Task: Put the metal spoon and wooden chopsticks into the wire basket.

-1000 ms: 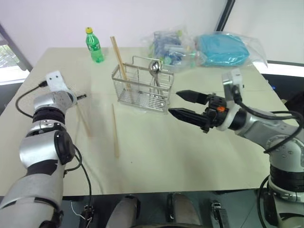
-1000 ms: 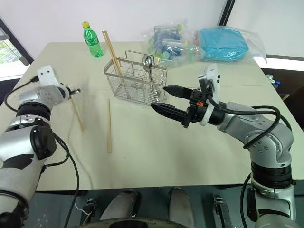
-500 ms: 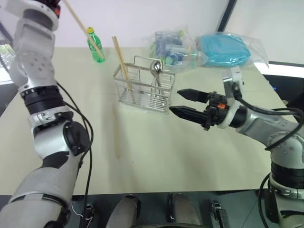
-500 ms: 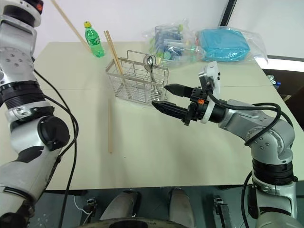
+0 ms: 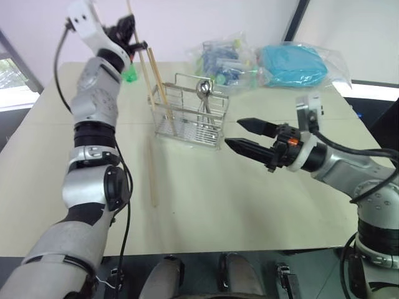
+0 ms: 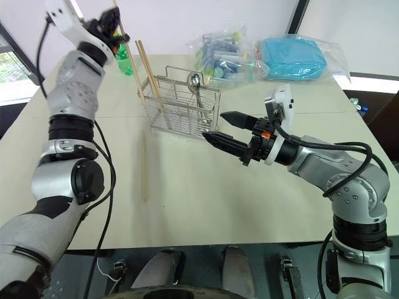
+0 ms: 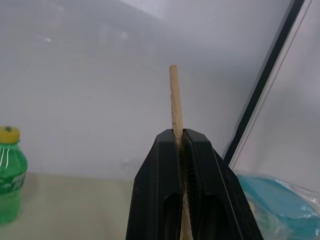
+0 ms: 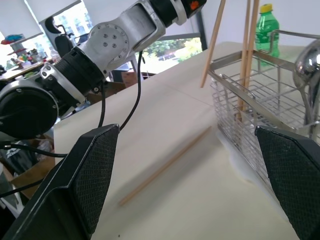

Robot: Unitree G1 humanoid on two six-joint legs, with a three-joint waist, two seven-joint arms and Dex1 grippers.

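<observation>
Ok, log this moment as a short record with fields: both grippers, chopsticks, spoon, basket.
left gripper: shut on a chopstick, raised beside the wire basket
right gripper: open, empty, near the basket
chopsticks in basket: upright, leaning
chopstick on table: lying flat in front of the basket
metal spoon: standing in the basket, bowl up

The raised left gripper (image 5: pixel 129 28) pinched a pale wooden chopstick (image 5: pixel 141 65), hanging just beside the silver wire basket (image 5: pixel 189 117). Inside the basket stood two more chopsticks and a shiny metal spoon (image 5: pixel 203 92). A fourth chopstick (image 5: pixel 151 171) lay on the beige table (image 5: pixel 206 199). The right gripper (image 5: pixel 240 134) hovered with its black fingers spread, near the basket.
</observation>
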